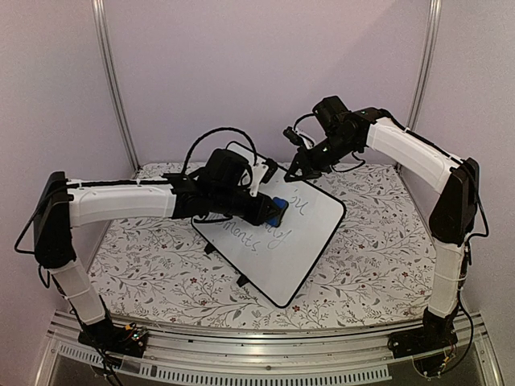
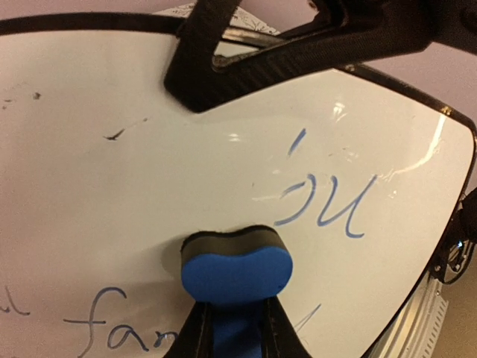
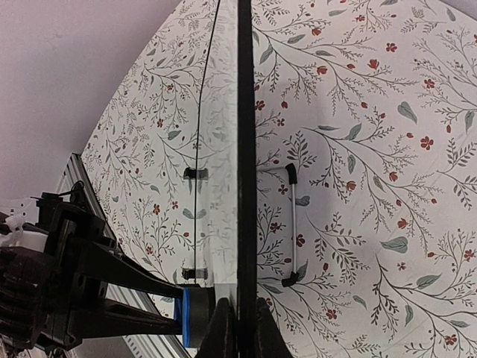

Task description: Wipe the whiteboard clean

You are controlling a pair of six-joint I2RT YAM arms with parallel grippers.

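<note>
The whiteboard [image 1: 302,241], white with a thin black frame, stands tilted on the floral table and bears blue-grey handwriting. My left gripper [image 1: 269,211] is shut on a small blue eraser [image 1: 276,212] and presses its dark felt face against the board's middle. In the left wrist view the eraser [image 2: 235,270] sits below the letters "ou" [image 2: 324,205], with more writing at the lower left. My right gripper [image 1: 291,174] is shut on the board's top edge. The right wrist view shows the frame [image 3: 246,149] edge-on between its fingers [image 3: 220,328].
A floral cloth [image 1: 378,241] covers the table. The board's wire stand [image 3: 294,224] rests on the cloth behind it. Metal rails run along the near table edge [image 1: 265,338], and pale walls close in the back and sides.
</note>
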